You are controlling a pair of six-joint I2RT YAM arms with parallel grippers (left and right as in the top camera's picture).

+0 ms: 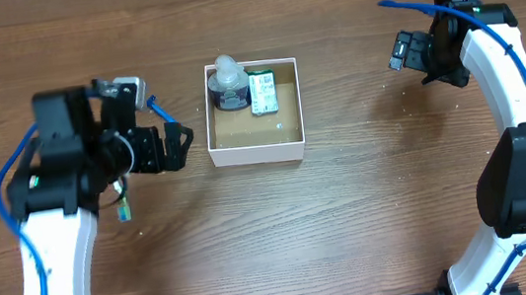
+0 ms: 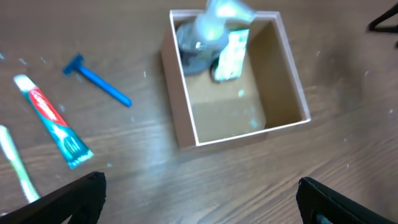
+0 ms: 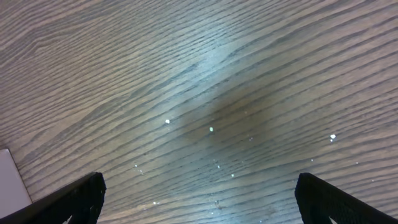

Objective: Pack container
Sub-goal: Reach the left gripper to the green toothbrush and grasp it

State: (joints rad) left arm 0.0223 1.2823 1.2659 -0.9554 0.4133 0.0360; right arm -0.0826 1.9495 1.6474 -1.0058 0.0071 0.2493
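The container is a square white-walled box with a brown floor, at the table's middle back. It holds a grey pump bottle and a green-and-white packet along its far side. In the left wrist view the container lies ahead, with a blue razor, a toothpaste tube and a pale toothbrush on the table to its left. My left gripper is open and empty, just left of the container. My right gripper is open and empty, far to the right.
A small green item lies on the table under the left arm. The right wrist view shows bare wood grain with a white corner at its left edge.
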